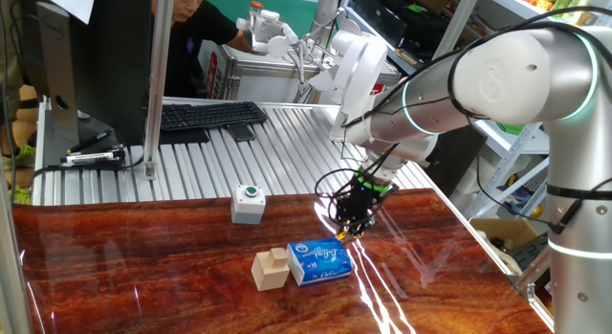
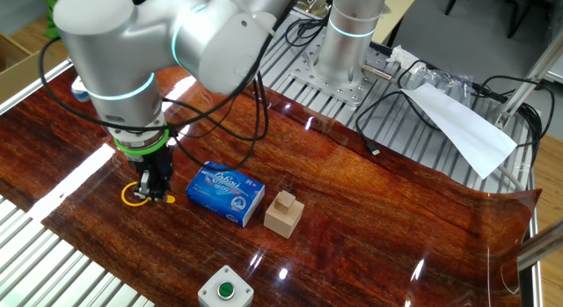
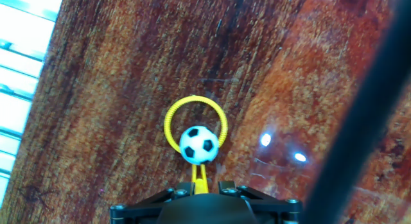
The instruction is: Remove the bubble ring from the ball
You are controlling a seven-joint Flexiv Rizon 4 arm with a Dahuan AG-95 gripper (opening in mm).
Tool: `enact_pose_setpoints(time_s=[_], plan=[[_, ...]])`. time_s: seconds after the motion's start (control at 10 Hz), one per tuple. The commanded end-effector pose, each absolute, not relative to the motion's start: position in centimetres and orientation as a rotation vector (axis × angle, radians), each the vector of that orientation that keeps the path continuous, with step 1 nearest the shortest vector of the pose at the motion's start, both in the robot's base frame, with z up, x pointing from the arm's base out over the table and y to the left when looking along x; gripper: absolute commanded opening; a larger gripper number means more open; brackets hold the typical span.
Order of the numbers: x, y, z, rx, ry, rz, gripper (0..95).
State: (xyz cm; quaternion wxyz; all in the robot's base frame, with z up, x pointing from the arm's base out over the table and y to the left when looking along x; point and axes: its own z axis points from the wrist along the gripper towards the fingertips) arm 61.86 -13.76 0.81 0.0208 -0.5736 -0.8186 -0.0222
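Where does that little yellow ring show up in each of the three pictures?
One fixed view: bubble ring, only a sliver under the end effector, right of the blue tissue pack.
Other fixed view: the ring, lower left, left of the pack.
Hand view: the ring, centre, around the ball.

Blue tissue pack [image 1: 319, 260] [image 2: 225, 193] is being shown with white script lettering on top face; word too small and blurred, not being made out. Other text being seen on its side face.
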Motion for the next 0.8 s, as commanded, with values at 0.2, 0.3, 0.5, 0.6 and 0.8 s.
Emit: enact_pose_setpoints(time_s=[0.2,0.3,0.5,0.6,0.8], plan=[[61.81,-13.75,0.90,-1.791,-2.536,-0.075,38.0],[61.82,-13.72,0.93,-1.798,-2.529,-0.079,38.0],[61.91,-13.53,1.04,-1.802,-2.529,-0.074,38.0],[61.98,-13.44,1.12,-1.805,-2.526,-0.074,38.0],[62.01,-13.43,1.09,-1.798,-2.528,-0.080,38.0]])
